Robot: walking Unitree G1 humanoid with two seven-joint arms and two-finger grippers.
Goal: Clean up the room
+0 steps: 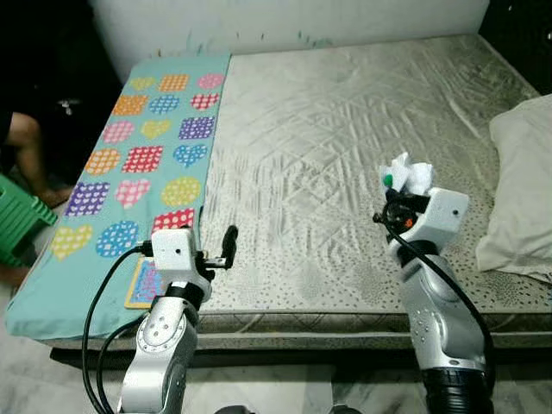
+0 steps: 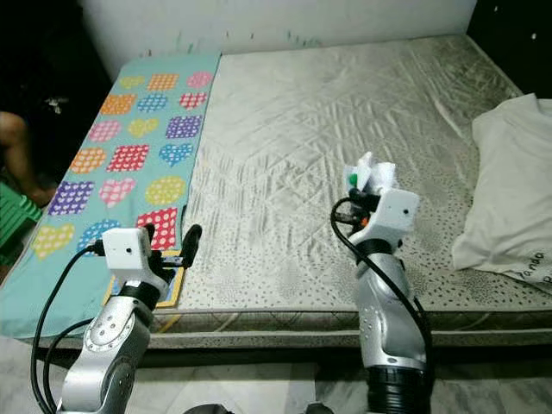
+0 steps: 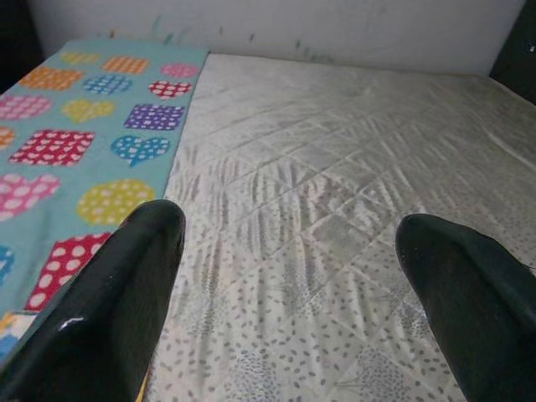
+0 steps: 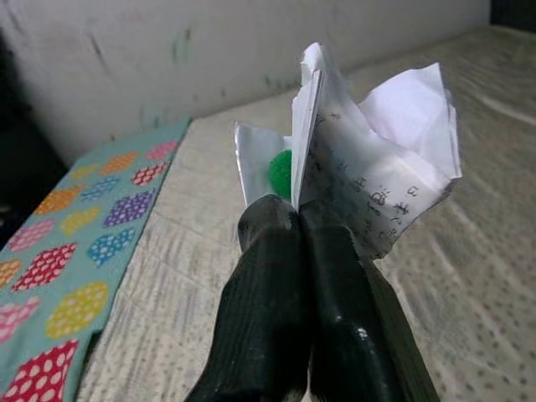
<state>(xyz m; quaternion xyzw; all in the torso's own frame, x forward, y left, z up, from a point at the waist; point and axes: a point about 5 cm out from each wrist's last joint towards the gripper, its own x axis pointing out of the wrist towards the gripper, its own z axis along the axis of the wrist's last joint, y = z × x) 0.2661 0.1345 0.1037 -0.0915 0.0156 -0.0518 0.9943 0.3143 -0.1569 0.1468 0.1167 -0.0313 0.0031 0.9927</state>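
**Right now: right gripper clamped on paper wad, left gripper spread and empty**

Right gripper (image 4: 297, 226): both black fingers (image 4: 260, 310) pressed together, pinching a crumpled white paper (image 4: 377, 167) with printed text on it. A small green bit (image 4: 280, 172) sits tucked in the folds, just beside the fingertips; can't tell what it is. Paper sticks out past the fingertips and fans up and outward. In the head views the wad is held above the mattress (image 1: 345, 129), clear of the surface, over the near-right part of the bed.

Left gripper (image 3: 285, 251): fingers well apart, nothing between them. It hangs over the near edge of the mattress, right at the seam where the mattress meets the teal mat (image 1: 129, 172). Wrist view looks straight across bare quilted fabric between the two fingers.

Scene:
- Mattress is grey-beige, quilted, wrinkled in the middle.
- Teal mat with coloured hearts and dotted squares runs along the left side of the bed, from the wall to the near edge.
- Small flat card or book (image 1: 145, 285) lies on the mat's near end, just beside the left wrist, partly hidden by it.
- White pillow (image 1: 522, 190) at the right edge of the bed, well apart from the held paper.
- Green plastic stool (image 1: 17, 224) on the floor at far left, with part of a person's leg (image 1: 26, 147) near it.
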